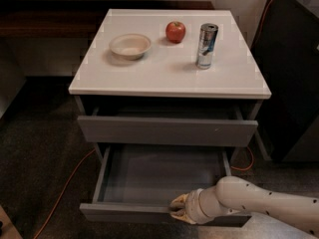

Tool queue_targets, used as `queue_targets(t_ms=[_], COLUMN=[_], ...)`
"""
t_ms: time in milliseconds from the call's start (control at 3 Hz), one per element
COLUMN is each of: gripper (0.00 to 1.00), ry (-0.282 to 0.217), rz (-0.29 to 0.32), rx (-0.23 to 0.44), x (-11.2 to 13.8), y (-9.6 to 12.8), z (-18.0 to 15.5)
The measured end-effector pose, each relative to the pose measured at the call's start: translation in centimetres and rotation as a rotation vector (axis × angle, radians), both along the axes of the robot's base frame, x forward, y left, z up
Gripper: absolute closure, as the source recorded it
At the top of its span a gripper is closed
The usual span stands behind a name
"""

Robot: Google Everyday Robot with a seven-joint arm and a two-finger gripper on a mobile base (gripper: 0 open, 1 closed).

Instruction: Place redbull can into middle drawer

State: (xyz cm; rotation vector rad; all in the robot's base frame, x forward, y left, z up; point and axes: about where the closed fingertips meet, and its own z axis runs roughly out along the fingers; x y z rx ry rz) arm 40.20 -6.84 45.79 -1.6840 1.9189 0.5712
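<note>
On the white cabinet top (164, 71), the redbull can (206, 46) stands upright: probably light, thin-walled and slick, best grasped at mid-body. Below, the gripper (179, 209) rests at the front edge of the pulled-out middle drawer (124, 212); its jaws are nearly closed.

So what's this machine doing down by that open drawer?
The robot arm's gripper is at the front edge of the middle drawer, which is pulled well out with nothing visible inside. The redbull can meant to go in there stands upright on the white cabinet top, not yet picked up. A red apple and a bowl sit near it.
</note>
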Motion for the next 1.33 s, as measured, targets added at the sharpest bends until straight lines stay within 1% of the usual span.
queue_targets(t_ms=[333,667,1000,1333], gripper=[0.74,0.51,0.21,0.01], ry=[0.0,-0.028,-0.046,-0.052], rz=[0.0,0.015,0.032,0.041], rx=[0.0,0.007,0.01,0.001], x=[0.0,0.9,2.8,4.0], y=[0.0,0.7,1.2,1.3], z=[0.0,4.3,9.7,12.4])
